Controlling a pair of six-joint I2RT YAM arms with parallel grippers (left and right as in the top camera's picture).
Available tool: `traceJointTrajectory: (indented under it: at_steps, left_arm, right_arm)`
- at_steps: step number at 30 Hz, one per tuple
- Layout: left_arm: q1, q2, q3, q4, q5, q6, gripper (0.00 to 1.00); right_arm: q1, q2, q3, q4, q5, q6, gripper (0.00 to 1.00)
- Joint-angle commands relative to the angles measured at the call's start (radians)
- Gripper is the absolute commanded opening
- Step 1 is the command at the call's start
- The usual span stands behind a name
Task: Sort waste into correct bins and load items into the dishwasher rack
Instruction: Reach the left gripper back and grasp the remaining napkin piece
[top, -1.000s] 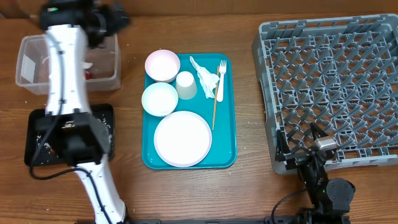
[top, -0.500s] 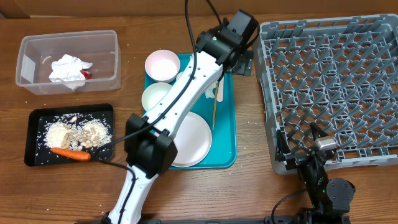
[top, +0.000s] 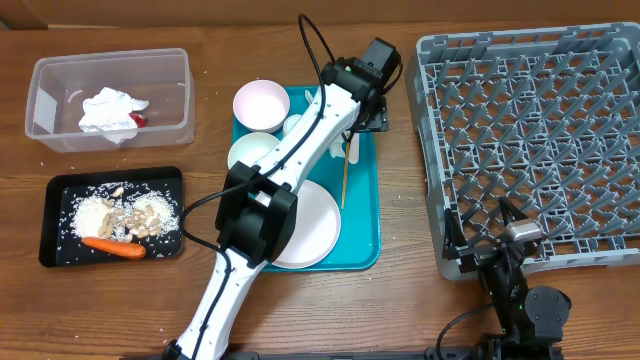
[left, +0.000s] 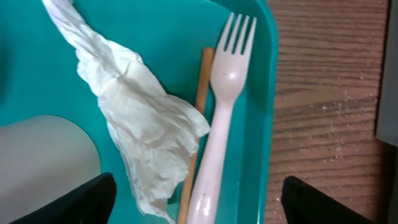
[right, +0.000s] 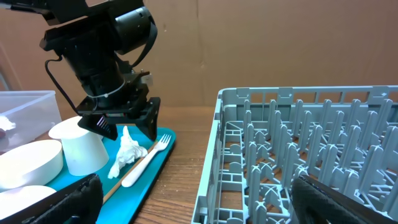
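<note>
My left gripper (top: 372, 112) is open and empty, hovering just above a crumpled white napkin (left: 140, 118), a white plastic fork (left: 221, 124) and a thin wooden stick (left: 200, 81). The right wrist view shows it (right: 124, 121) above the same napkin (right: 127, 152). The white plate (top: 300, 222), two pale bowls (top: 261, 103) (top: 257, 155) and the white cup (right: 78, 146) sit close by. The clear tub (top: 40, 75) holds a napkin (top: 108, 108) and a red wrapper (top: 140, 118). The black tray (top: 170, 180) holds scraps (top: 125, 215) and a carrot (top: 112, 247). My right gripper (top: 485, 235) is open at the front edge of the grey rack (top: 530, 130).
The dishes, fork, stick and napkin all lie on a teal serving tray (top: 365, 240) in the middle of the table. My left arm stretches over the tray's middle and hides part of the cup. A strip of bare wood separates the teal tray from the rack (right: 298, 143).
My left arm has swung from over the clear tub across to the teal tray's far right corner and come down toward the napkin and fork. The right arm has not moved.
</note>
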Motion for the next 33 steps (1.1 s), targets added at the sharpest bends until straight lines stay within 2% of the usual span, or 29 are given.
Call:
traceJointTrajectory:
  at_steps: [1,13,20,26,33]
  left_arm:
    - [0.009,0.022,0.002,-0.006,-0.02,-0.005,0.85]
    - [-0.001,0.024,-0.039,-0.011,-0.022,0.102,0.81]
    - [-0.003,0.024,-0.107,0.022,-0.076,0.14,0.81]
    - [-0.005,0.024,-0.109,0.045,-0.08,0.233,0.79]
    - [-0.006,0.024,-0.136,0.058,-0.077,0.252,0.74]
  right_arm:
    - [-0.004,-0.007,-0.01,0.006,0.003,0.0,1.0]
    - [-0.004,-0.007,-0.01,0.006,0.003,0.0,1.0]
    - [-0.004,-0.007,-0.01,0.006,0.003,0.0,1.0]
    - [-0.004,-0.007,-0.01,0.006,0.003,0.0,1.0]
    - [-0.004,-0.007,-0.01,0.006,0.003,0.0,1.0]
